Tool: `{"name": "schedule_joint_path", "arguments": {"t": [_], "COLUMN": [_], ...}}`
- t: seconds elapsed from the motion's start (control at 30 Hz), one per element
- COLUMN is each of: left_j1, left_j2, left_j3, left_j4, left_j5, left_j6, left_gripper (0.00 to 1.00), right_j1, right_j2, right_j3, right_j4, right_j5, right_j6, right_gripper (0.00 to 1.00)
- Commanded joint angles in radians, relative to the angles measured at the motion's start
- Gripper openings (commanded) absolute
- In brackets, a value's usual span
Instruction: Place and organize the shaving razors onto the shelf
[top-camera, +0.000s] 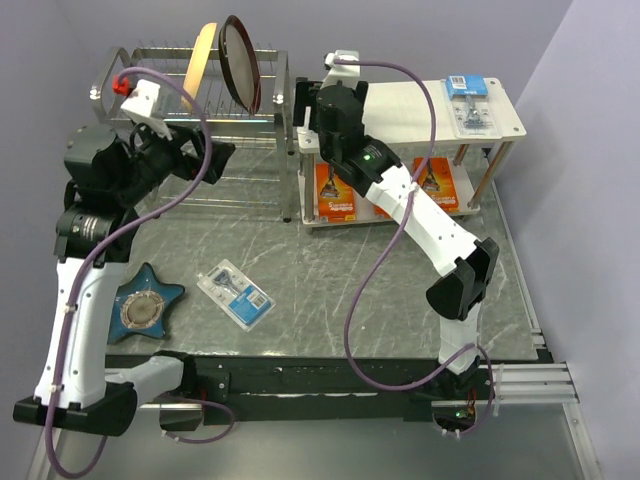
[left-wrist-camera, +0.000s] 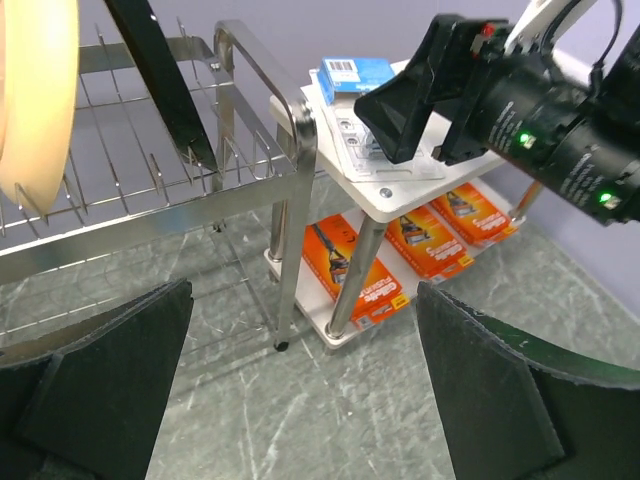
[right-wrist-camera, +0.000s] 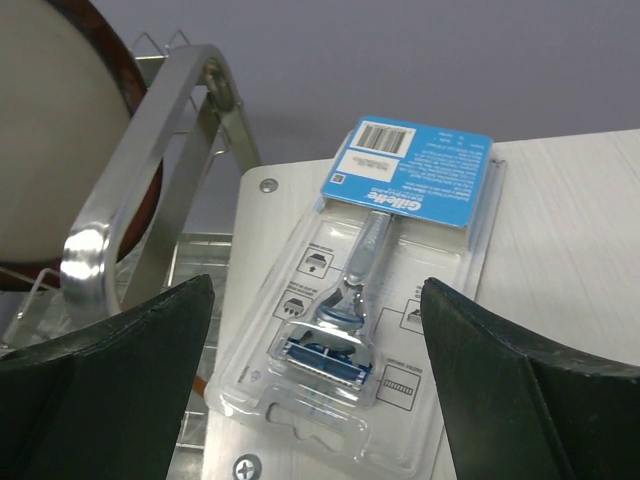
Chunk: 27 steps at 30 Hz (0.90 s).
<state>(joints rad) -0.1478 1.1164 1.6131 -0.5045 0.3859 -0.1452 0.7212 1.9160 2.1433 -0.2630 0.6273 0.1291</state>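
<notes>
Five of the six razor packs sit on the white shelf (top-camera: 400, 105) as the right gripper (right-wrist-camera: 318, 300) hangs over the top board. Its fingers are spread wide to either side of a blue-card pack (right-wrist-camera: 350, 290), which lies flat near the board's corner by the dish rack (top-camera: 190, 100). The pack appears free of both fingers, though the wrist view does not settle whether a pad brushes its edge. A second blue pack (top-camera: 470, 105) lies at the far right end of the same board. Three orange packs (left-wrist-camera: 355, 275) lie side by side on the lower tier. The last pack (top-camera: 235, 293), clear plastic with blue card, lies flat and askew on the table (top-camera: 330, 270), near a blue star-shaped dish (top-camera: 145, 305) and well apart from the shelf. The left gripper (left-wrist-camera: 302, 290), empty with fingers wide apart, hovers beside the rack. By its look the last pack is light and fairly stiff, with a slick plastic shell and thin card. Lying flat, it offers little to grip, so a pinch across its narrow width at the bulge over the razor head, or on a lifted edge, seems the surest hold.
</notes>
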Motion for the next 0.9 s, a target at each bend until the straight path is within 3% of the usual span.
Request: {"name": "schedule_joint_path", "arguments": {"t": [0.0,0.5,0.7,0.87], "left_j1": [0.059,0.139,0.145,0.168], "left_j2": [-0.027,-0.064,-0.066,-0.061], "left_j3": [-0.021,-0.073,-0.082,-0.091], "left_j4": [0.061,0.084,0.09,0.103], "left_j5": [0.087,0.159,0.171,0.189], "left_j6": [-0.089,-0.169,-0.188,-0.205], "left_gripper": [0.99,0.99,0.99,0.99], "right_j1": [-0.006,-0.028,-0.08,-0.135], "right_j2": [-0.002,0.046,0.012,-0.072], "right_j3": [0.001,-0.039,-0.097,-0.199], "right_j4": [0.03,-0.012,-0.039,-0.067], "right_j5": [0.071,0.002,-0.049,-0.127], "right_j6": [0.01,0.044,0.052,0.03], "right_gripper": [0.9,0.85,0.64,0.55]}}
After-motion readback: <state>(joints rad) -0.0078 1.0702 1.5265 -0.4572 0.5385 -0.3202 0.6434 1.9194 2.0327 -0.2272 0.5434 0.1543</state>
